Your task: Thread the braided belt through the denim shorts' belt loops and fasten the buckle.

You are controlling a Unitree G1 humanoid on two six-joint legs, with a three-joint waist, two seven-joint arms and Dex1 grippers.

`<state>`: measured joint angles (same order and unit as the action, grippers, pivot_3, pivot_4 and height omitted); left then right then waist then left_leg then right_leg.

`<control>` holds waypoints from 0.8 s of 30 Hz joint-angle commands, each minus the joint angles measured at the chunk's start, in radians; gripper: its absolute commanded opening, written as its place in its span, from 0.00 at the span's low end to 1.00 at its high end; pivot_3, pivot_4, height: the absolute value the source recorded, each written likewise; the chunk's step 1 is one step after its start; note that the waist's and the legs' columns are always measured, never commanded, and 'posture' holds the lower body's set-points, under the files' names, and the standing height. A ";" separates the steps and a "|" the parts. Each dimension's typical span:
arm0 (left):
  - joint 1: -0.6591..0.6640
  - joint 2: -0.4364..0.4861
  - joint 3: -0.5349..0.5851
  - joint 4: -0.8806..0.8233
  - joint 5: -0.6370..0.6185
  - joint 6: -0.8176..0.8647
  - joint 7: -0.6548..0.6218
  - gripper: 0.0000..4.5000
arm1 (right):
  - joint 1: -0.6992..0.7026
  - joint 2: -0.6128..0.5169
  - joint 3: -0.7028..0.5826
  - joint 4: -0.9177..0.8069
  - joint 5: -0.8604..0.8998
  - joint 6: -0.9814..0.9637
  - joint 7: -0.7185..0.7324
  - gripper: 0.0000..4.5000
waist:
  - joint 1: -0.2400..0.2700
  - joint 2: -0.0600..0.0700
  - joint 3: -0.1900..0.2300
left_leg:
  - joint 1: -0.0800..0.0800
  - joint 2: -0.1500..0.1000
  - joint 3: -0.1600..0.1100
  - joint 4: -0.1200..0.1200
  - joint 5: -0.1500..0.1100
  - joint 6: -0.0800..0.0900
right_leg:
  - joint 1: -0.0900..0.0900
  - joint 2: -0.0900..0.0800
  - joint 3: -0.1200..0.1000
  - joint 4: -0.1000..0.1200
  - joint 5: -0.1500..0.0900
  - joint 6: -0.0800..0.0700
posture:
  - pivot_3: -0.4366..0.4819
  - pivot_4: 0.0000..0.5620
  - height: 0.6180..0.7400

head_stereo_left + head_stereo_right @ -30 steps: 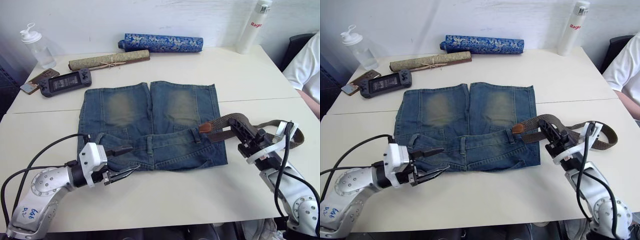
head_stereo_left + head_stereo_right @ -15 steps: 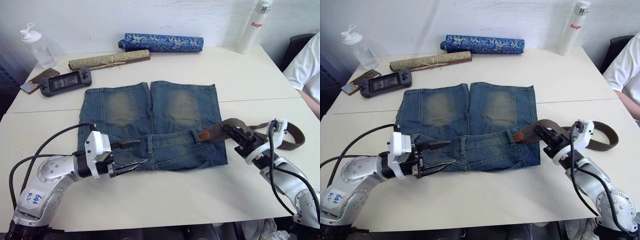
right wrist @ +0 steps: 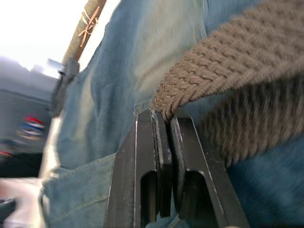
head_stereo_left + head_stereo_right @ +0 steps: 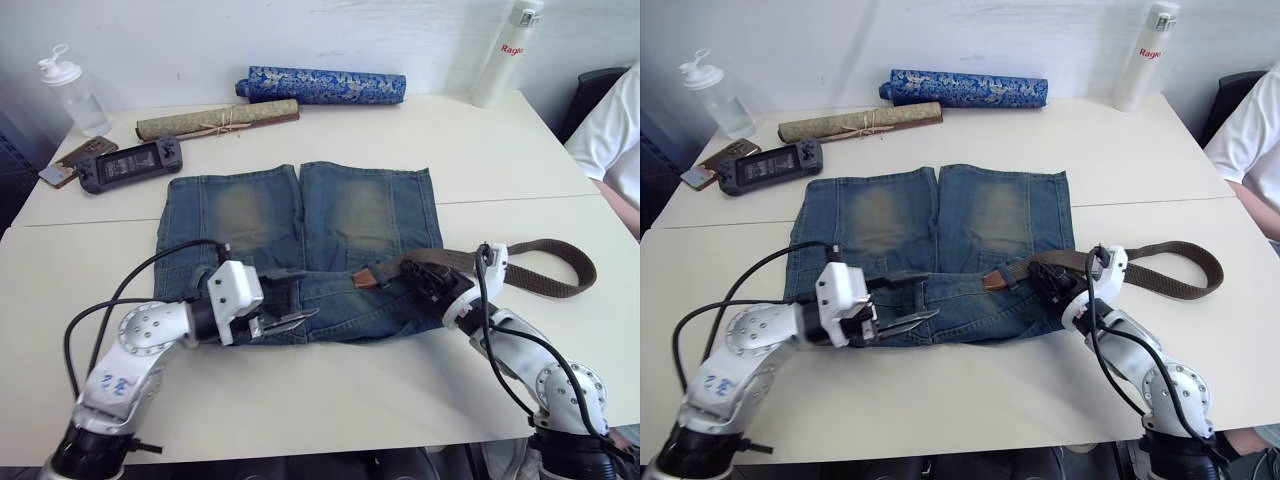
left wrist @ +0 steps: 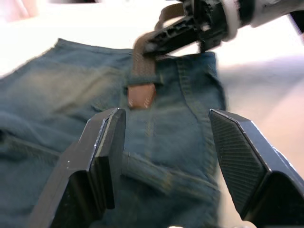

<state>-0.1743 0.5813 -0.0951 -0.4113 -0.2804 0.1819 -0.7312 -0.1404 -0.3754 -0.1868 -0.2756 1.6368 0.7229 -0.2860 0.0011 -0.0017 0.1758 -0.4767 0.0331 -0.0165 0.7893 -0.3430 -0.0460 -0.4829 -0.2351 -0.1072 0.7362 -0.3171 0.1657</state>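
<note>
Toward the lower left of the head views the left claw (image 4: 290,311) is hovering low over the waistband of the denim shorts (image 4: 300,235), its two fingers spread wide and gripping nothing. The shorts are lying flat in the middle of the table (image 4: 300,400), legs toward the top of the frame, waistband toward the bottom. Just right of the left claw, near the centre of the frame, the tan tip (image 4: 364,279) of the braided belt (image 4: 540,262) is lying on the waistband, pointing straight at that claw. The belt's long axis is running left to right along the band. Further right, the right claw (image 4: 420,275) is clamped shut on the braided strap a little behind the tip, feeding it leftward. From there the rest of the belt is looping out across the bare table at centre right. The tip is lying between the two claws, and the open left one looks best placed to receive it; the buckle cannot be made out
</note>
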 commanded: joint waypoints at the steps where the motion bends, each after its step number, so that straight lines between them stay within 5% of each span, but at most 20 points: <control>1: -0.047 -0.031 -0.061 0.081 0.214 -0.220 0.079 0.69 | -0.004 0.017 -0.025 0.085 0.159 0.032 -0.051 0.00 | -0.001 -0.002 -0.001 | 0.000 0.000 0.000 0.000 0.000 0.000 | 0.000 0.000 0.000 0.000 0.000 0.000 | 0.48 0.27 0.22; 9: -0.214 -0.066 -0.195 0.407 0.608 -0.713 0.261 0.69 | -0.049 0.053 -0.035 0.156 0.333 0.065 -0.101 0.00 | -0.001 -0.003 -0.002 | 0.000 0.000 0.000 0.000 -0.001 0.001 | -0.001 0.000 0.000 0.001 0.000 0.000 | 0.48 0.27 0.22; 24: -0.341 -0.145 -0.270 0.702 0.813 -0.918 0.445 0.69 | -0.044 0.201 -0.165 0.250 0.335 0.195 -0.103 0.00 | 0.002 -0.006 -0.004 | 0.001 0.000 0.000 0.000 -0.001 0.001 | 0.000 0.000 0.000 0.005 0.000 0.001 | 0.48 0.27 0.22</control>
<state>-0.5152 0.4499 -0.3329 0.2544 0.4961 -0.7385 -0.2968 -0.2055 -0.1957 -0.3672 -0.0416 1.9683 0.8807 -0.3828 0.0027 -0.0076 0.1719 -0.4758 0.0332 -0.0163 0.7897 -0.3438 -0.0446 -0.4824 -0.2350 -0.1069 0.7407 -0.3172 0.1663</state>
